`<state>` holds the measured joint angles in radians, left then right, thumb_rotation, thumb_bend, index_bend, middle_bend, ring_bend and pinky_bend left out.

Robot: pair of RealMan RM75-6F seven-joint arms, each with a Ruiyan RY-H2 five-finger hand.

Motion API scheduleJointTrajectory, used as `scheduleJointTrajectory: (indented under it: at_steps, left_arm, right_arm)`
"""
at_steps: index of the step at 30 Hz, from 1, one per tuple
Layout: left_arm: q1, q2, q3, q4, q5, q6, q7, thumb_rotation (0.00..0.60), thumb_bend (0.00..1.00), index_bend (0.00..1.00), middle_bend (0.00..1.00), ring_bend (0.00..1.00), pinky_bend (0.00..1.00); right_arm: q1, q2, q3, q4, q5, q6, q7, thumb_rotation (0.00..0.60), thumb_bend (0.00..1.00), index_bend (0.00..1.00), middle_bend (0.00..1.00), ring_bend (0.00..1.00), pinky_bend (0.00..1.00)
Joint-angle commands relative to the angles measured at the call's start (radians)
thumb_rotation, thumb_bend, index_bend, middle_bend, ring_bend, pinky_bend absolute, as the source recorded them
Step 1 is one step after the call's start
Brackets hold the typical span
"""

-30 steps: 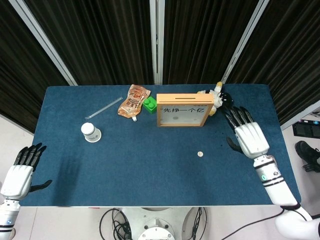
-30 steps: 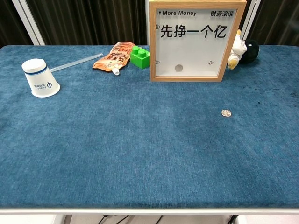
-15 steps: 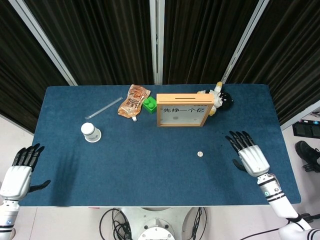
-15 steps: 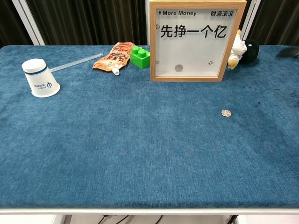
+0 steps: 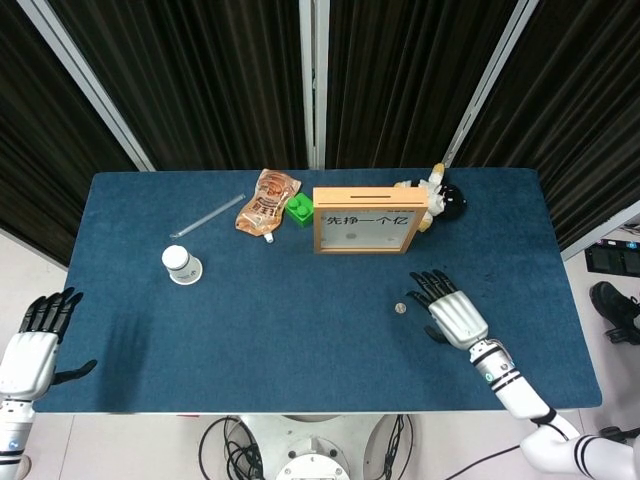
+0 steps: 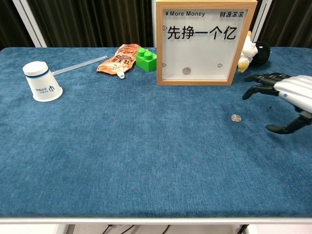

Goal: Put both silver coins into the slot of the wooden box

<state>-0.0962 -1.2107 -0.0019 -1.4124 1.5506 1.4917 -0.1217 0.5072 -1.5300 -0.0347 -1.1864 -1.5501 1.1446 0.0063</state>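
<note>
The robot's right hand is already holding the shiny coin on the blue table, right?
Not quite. The right hand holds nothing: its fingers are spread just beside the coin, which lies on the blue table. The chest view shows the gap.

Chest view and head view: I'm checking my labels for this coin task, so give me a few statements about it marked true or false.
1. One coin shows inside the wooden box. True.
2. The right robot hand holds the loose coin. False: it is open beside it.
3. The paper cup is upright. False: it stands upside down.
4. The left robot hand is off the table's edge. True.
</note>
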Motion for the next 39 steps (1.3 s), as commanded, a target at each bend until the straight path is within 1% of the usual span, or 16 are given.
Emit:
scheduleJointTrajectory:
  at_steps: [1, 9, 16, 20, 27, 39]
  left_arm:
    - [0.000, 0.001, 0.000, 0.000, 0.001, 0.001, -0.002, 0.600, 0.00, 0.03, 0.01, 0.00, 0.00]
    - [0.004, 0.005, -0.003, 0.004, -0.001, 0.007, -0.016, 0.600, 0.00, 0.03, 0.01, 0.00, 0.00]
    - [0.002, 0.010, -0.004, 0.004, 0.001, 0.004, -0.031, 0.600, 0.00, 0.03, 0.01, 0.00, 0.00]
    - [0.000, 0.011, -0.004, 0.007, 0.000, 0.000, -0.035, 0.600, 0.00, 0.03, 0.01, 0.00, 0.00]
    - [-0.001, 0.015, -0.002, 0.010, -0.003, -0.010, -0.043, 0.600, 0.00, 0.03, 0.01, 0.00, 0.00]
    - [-0.001, 0.011, -0.003, 0.018, -0.003, -0.009, -0.051, 0.600, 0.00, 0.03, 0.01, 0.00, 0.00]
  right_arm:
    - [0.012, -0.022, 0.010, 0.019, 0.000, -0.018, 0.001, 0.600, 0.22, 0.26, 0.00, 0.00, 0.00]
    - [0.034, -0.064, 0.037, 0.053, 0.021, -0.059, -0.008, 0.600, 0.22, 0.29, 0.00, 0.00, 0.00]
    - [0.037, -0.090, 0.053, 0.081, 0.054, -0.090, -0.004, 0.600, 0.25, 0.33, 0.00, 0.00, 0.00]
    - [0.036, -0.104, 0.056, 0.097, 0.061, -0.097, 0.005, 0.600, 0.27, 0.34, 0.00, 0.00, 0.00]
    - [0.034, -0.123, 0.058, 0.114, 0.063, -0.100, 0.019, 0.600, 0.28, 0.36, 0.00, 0.00, 0.00]
    - [0.032, -0.129, 0.061, 0.119, 0.053, -0.085, 0.029, 0.600, 0.30, 0.39, 0.00, 0.00, 0.00]
